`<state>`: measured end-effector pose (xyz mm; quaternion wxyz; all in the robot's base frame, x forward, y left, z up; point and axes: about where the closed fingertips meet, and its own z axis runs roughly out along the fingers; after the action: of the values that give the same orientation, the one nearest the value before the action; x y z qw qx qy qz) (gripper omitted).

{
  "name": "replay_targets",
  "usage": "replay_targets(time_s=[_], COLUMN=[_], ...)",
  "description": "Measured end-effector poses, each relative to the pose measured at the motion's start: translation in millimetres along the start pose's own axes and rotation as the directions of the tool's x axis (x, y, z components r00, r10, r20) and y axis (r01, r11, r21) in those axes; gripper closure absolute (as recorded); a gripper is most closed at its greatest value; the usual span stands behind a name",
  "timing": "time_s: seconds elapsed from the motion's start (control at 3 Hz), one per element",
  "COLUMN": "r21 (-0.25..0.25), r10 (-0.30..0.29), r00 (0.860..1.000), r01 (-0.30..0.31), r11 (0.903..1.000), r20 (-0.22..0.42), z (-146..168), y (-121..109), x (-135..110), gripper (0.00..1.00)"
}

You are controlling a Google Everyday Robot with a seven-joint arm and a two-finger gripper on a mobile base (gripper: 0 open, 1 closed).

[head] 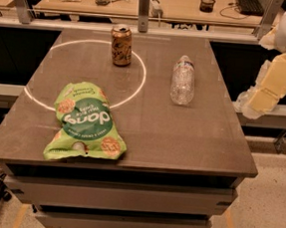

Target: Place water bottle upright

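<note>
The water bottle (pixel 182 80) is clear and ribbed. It lies on its side on the right half of the dark table (pixel 181 139), with its cap pointing to the far edge. My arm (pixel 278 78), white and cream, hangs beyond the table's right edge. The gripper (pixel 248 104) is at its lower end, higher than the tabletop and well to the right of the bottle, touching nothing.
A brown soda can (pixel 121 44) stands upright at the back inside a white circle (pixel 135 90) marked on the table. A green chip bag (pixel 85 121) lies at the front left. A railing and desks with clutter run behind the table.
</note>
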<state>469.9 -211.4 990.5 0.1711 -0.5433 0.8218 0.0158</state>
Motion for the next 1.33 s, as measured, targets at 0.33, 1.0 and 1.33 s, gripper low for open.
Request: replay_targets(time_s=[0.33, 1.0, 1.33], r21=[-0.014, -0.103, -0.108], r10=[0.149, 0.496, 0.542], r00=[0.987, 0.858, 0.83], r01=[-0.148, -0.486, -0.531], r11=[0.9889, 0.868, 0.8405], r20=[0.063, 0.135, 0.136], z=[-5, 9, 10], y=[-22, -57, -59], x=[-15, -36, -38], gripper=[0.0, 0.0, 0.0])
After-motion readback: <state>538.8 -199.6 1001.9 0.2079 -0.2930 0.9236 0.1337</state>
